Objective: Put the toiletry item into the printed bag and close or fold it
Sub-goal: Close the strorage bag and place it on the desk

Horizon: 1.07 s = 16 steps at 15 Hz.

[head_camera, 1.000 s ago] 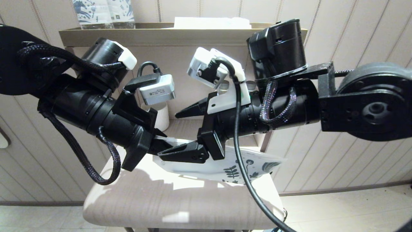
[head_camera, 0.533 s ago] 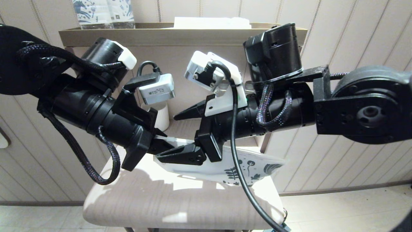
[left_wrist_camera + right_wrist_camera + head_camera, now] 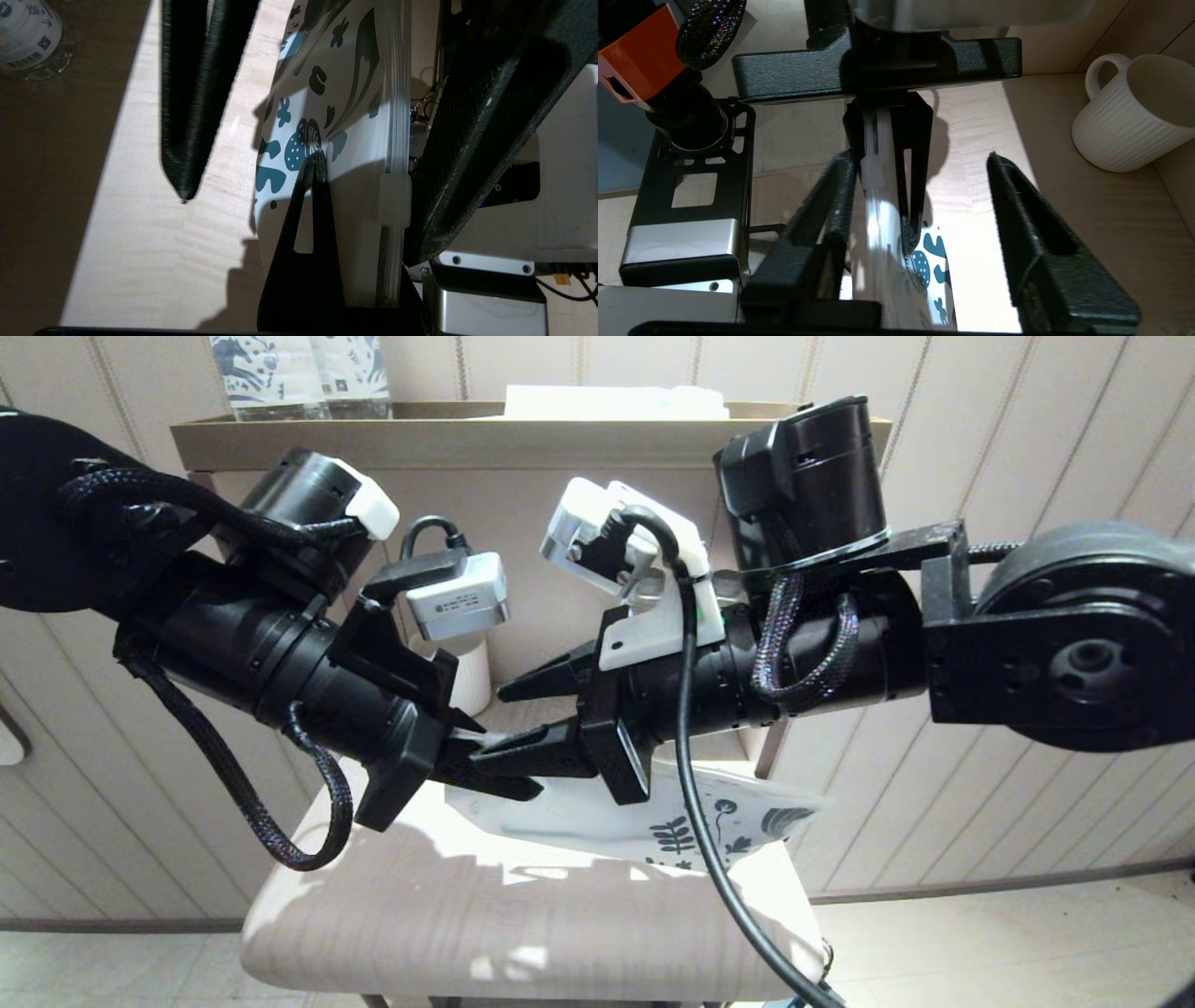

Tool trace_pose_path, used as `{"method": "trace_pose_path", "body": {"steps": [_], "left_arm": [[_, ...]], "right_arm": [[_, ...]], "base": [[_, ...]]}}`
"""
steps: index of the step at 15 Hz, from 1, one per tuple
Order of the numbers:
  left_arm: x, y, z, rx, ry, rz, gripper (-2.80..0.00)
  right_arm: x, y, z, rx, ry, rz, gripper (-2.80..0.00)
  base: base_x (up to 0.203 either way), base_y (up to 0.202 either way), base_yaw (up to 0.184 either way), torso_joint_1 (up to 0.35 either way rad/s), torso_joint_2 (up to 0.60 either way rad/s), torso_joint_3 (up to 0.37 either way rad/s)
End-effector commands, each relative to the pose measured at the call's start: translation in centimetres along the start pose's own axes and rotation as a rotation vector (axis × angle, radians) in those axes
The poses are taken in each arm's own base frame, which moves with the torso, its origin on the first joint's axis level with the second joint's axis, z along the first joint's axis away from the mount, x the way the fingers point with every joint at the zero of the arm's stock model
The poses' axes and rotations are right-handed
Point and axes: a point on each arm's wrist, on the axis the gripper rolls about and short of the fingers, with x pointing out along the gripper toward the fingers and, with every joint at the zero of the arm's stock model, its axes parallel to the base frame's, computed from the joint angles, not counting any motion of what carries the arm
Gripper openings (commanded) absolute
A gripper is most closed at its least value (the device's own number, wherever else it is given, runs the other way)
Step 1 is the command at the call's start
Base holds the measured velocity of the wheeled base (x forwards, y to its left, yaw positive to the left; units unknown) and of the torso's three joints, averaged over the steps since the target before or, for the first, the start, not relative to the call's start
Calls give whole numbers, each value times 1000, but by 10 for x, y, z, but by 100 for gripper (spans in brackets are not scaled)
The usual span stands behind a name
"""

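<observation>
The printed bag [image 3: 597,817], white with dark blue leaves at one end, hangs flat just above the table. My left gripper [image 3: 462,747] is shut on its plain end; in the left wrist view the left gripper [image 3: 315,158] pinches the sheet beside the zip slider [image 3: 395,198]. My right gripper [image 3: 487,726] faces it, open, its fingers [image 3: 831,196] standing either side of the bag's zip edge [image 3: 878,219] near the slider [image 3: 872,172]. One finger lies close along that edge, the other stands well off. The toiletry item is not in view.
A white ribbed mug [image 3: 1134,112] stands at the back of the light wooden table top [image 3: 523,924]. A shelf [image 3: 523,439] behind carries blue-patterned packs [image 3: 299,373] and a white stack. Panelled walls close in both sides.
The right gripper's jaws have narrowed from wide open. Its lower finger has risen to the bag's zip edge. The left gripper and the bag have stayed where they were.
</observation>
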Motion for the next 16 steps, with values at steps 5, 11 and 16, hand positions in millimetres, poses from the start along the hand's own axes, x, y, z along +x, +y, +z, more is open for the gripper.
{"method": "trace_pose_path", "body": {"steps": [5,11,16], "left_arm": [[2,1,-1,-2,4,-10,-280],[2,1,-1,-2,3,-11,-280],[0,-1,0,2,-1,-7,-280]], "right_arm": [[0,0,0,-1,-2,4,-280],[-7,2,-3,5,8,-1,-280],[-25,2,-17,34,45,-29,-280]], "base": [[0,0,0,0,0,0],[0,0,0,0,0,0],[0,0,0,0,0,0]]}}
